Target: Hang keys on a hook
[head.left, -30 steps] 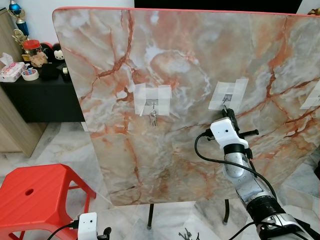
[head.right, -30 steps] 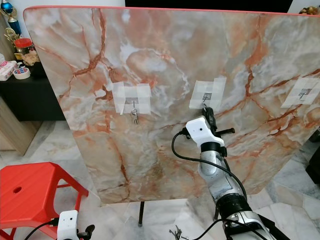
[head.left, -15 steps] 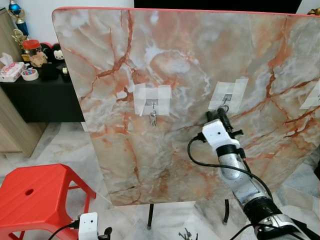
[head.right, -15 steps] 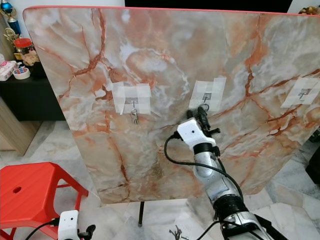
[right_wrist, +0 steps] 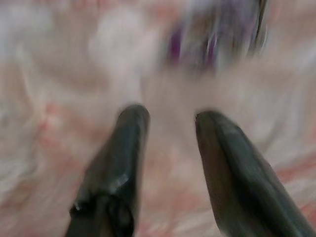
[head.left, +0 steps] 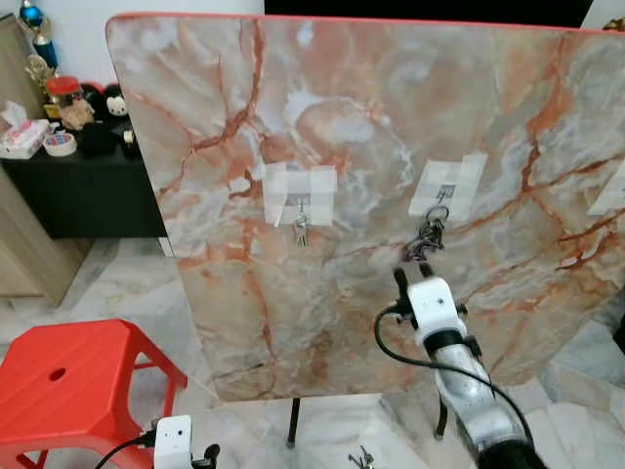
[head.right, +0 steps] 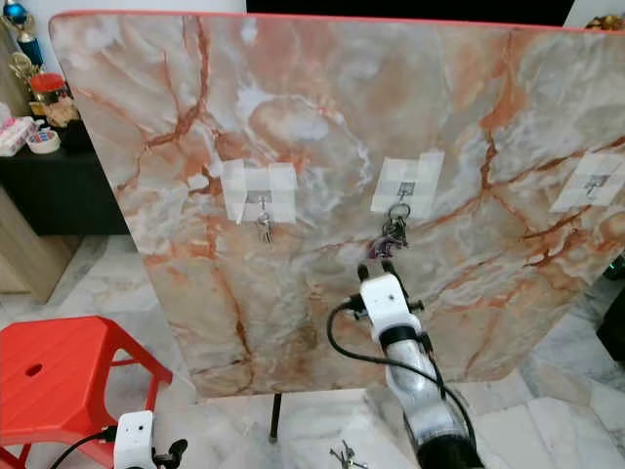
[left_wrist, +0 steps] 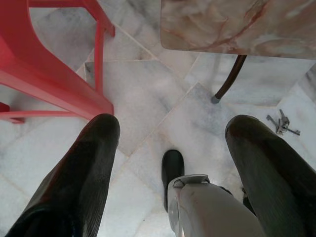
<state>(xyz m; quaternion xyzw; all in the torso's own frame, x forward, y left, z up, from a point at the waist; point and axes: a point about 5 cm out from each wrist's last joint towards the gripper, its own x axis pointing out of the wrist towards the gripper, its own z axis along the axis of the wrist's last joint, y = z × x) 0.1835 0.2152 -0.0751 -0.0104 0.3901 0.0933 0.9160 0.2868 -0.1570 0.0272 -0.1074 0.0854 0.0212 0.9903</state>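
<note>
Left eye view: upright marble board (head.left: 371, 117) as landmark. Three taped hooks counted on its face: left hook (head.left: 300, 201), middle hook (head.left: 444, 191), right hook (head.right: 590, 182) near the board's right edge. Key bunches counted: three. One bunch, the small keys (head.left: 300, 231), hanging off the left hook; the dark keys (head.left: 427, 234) hanging by their ring off the middle hook; the spare keys (left_wrist: 281, 123) lying on the floor below the board's bottom edge. Right gripper (head.left: 412, 271) just below the dark keys, in front of the board, fingers apart, not touching the bunch; blurred in the right wrist view. Left gripper (left_wrist: 170, 143) low over the floor tiles, fingers spread wide, nothing between them. One red stool (head.left: 68, 376) left of the board. One black table (head.left: 78, 186) with clutter behind the board's left edge.
</note>
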